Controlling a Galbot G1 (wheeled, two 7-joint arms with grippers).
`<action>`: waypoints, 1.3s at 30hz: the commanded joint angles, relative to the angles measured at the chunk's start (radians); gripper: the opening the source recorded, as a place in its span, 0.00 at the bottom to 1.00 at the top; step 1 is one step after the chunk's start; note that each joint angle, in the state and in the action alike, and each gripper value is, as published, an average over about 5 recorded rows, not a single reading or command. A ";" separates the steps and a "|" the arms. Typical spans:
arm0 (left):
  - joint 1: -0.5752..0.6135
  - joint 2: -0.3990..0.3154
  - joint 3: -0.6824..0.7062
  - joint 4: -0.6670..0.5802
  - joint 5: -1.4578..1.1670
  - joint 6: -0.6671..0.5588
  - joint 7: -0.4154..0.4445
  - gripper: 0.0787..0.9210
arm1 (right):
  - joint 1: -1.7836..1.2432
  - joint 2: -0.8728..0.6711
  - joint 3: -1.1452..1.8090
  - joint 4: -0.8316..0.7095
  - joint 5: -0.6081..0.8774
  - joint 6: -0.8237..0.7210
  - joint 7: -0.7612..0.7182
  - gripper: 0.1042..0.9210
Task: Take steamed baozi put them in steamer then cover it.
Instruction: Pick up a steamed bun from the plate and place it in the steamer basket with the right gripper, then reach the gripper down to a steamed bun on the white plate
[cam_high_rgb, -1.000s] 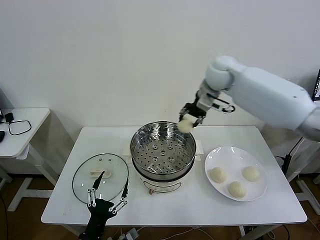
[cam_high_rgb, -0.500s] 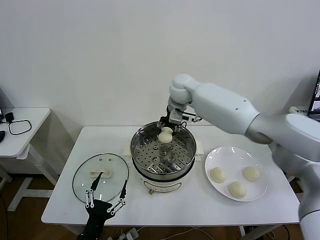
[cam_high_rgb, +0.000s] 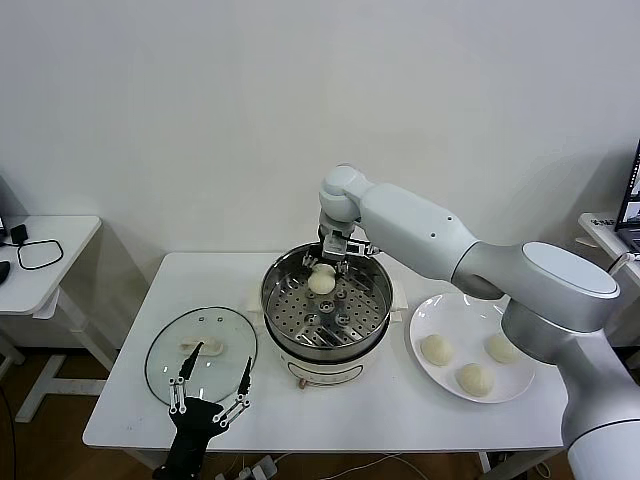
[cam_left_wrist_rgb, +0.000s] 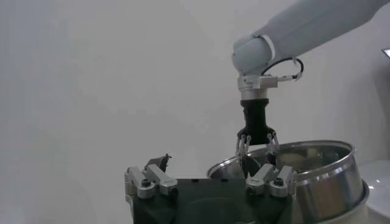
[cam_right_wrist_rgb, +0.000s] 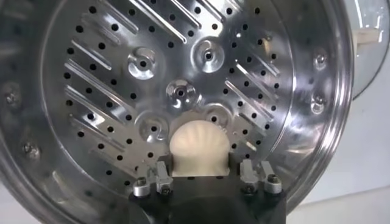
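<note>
Right gripper (cam_high_rgb: 330, 262) hangs just inside the steamer (cam_high_rgb: 290, 262), fingers spread, with one baozi (cam_high_rgb: 321, 280) sitting between them on the perforated tray (cam_right_wrist_rgb: 122, 79). Three more buns (cam_high_rgb: 472, 361) sit off to its right on the plate (cam_high_rgb: 455, 312). Left gripper (cam_high_rgb: 210, 383) hangs wide open by the glass lid (cam_high_rgb: 165, 365).

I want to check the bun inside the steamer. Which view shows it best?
The right wrist view: the baozi fills the centre, on the perforated tray between the right end effector fingers. The head view shows it small. The left wrist view hides it behind the steamer wall.
</note>
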 joint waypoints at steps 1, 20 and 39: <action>-0.002 -0.001 0.003 0.002 0.036 -0.002 -0.018 0.88 | 0.002 -0.014 0.004 0.032 0.015 -0.009 -0.008 0.86; -0.048 0.001 0.045 -0.003 0.207 -0.037 -0.142 0.88 | 0.323 -0.674 -0.338 0.239 0.819 -0.726 -0.102 0.88; -0.050 -0.008 0.042 -0.029 0.205 0.054 -0.140 0.88 | -0.027 -0.658 -0.384 0.201 0.833 -0.766 0.086 0.88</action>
